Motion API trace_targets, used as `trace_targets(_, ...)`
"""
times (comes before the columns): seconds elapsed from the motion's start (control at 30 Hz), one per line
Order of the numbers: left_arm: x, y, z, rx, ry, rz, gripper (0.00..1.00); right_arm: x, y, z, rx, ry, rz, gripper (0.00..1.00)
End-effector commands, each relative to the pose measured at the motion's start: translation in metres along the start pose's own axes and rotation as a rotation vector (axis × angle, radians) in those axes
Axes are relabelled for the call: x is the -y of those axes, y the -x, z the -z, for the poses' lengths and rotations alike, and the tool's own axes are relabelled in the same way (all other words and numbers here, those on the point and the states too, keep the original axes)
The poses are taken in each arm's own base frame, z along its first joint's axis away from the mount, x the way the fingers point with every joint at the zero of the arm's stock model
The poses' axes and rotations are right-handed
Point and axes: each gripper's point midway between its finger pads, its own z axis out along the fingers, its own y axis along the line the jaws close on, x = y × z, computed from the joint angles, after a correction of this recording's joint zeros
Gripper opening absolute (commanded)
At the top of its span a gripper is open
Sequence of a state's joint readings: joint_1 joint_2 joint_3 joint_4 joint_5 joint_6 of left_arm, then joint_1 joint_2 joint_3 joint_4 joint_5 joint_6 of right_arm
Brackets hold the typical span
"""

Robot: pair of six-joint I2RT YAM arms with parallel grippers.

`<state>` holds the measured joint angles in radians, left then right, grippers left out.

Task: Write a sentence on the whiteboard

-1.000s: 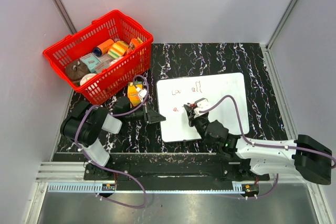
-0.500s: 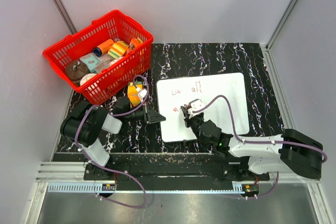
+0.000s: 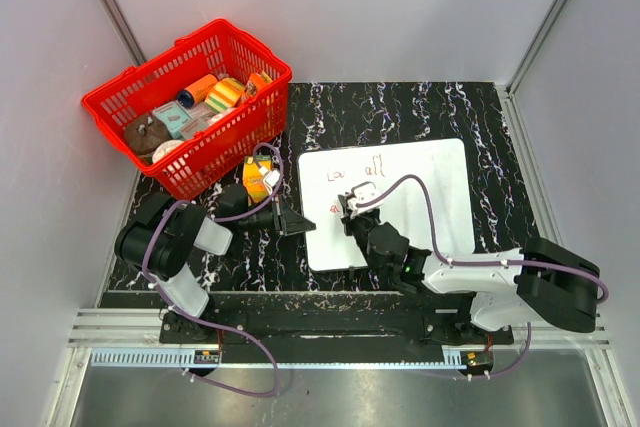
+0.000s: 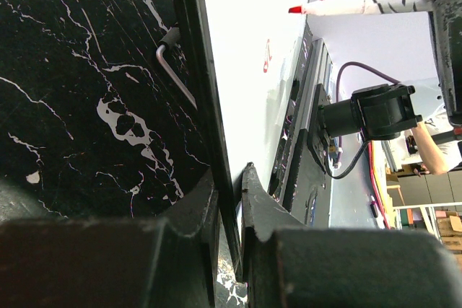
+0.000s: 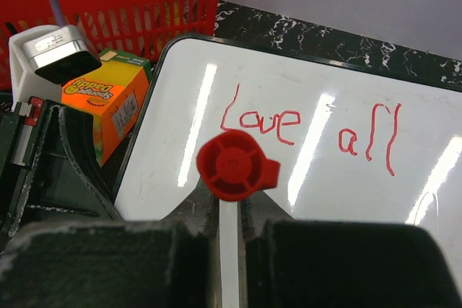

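The whiteboard [image 3: 400, 217] is held at a slant over the dark marbled table. The sentence [image 3: 356, 172] is in red on it; the right wrist view reads "Love all" [image 5: 310, 129], and a small red mark [image 3: 335, 209] sits below. My right gripper [image 3: 351, 213] is shut on a slim white pen [image 5: 229, 250] with a red end [image 5: 237, 166], held over the board's left part. The left wrist view shows the pen [image 4: 368, 1] with its red tip [image 4: 294, 10] just off the board. My left gripper [image 3: 298, 221] is shut on the whiteboard's dark left rim [image 4: 203, 99].
A red basket [image 3: 165, 162] holding several groceries stands at the back left. An orange box [image 3: 257, 179] stands between the basket and the board's left edge, close to my left wrist. A bent metal rod [image 4: 175, 66] lies beside the board's rim.
My right arm has swung left over the board, carrying the pen toward the lower-left writing. The left gripper and the board have not moved.
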<state>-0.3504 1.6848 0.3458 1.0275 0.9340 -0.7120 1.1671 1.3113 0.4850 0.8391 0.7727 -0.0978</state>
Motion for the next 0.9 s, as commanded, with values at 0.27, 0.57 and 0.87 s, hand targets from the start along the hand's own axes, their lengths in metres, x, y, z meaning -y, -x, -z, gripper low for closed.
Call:
trace_targets(0.27,-0.035,-0.016,-0.001,-0.020,0.127,-0.099,0.00,0.005,0.011,-0.002,0.017,-0.059,-0.052,0.00)
trace_targets(0.57,-0.035,-0.016,-0.001,-0.020,0.127,-0.099,0.00,0.011,0.003,0.001,0.004,-0.075,-0.046,0.00)
trace_targets(0.87,-0.035,-0.016,-0.001,-0.021,0.126,-0.101,0.00,0.013,-0.005,0.004,-0.027,-0.085,-0.046,0.00)
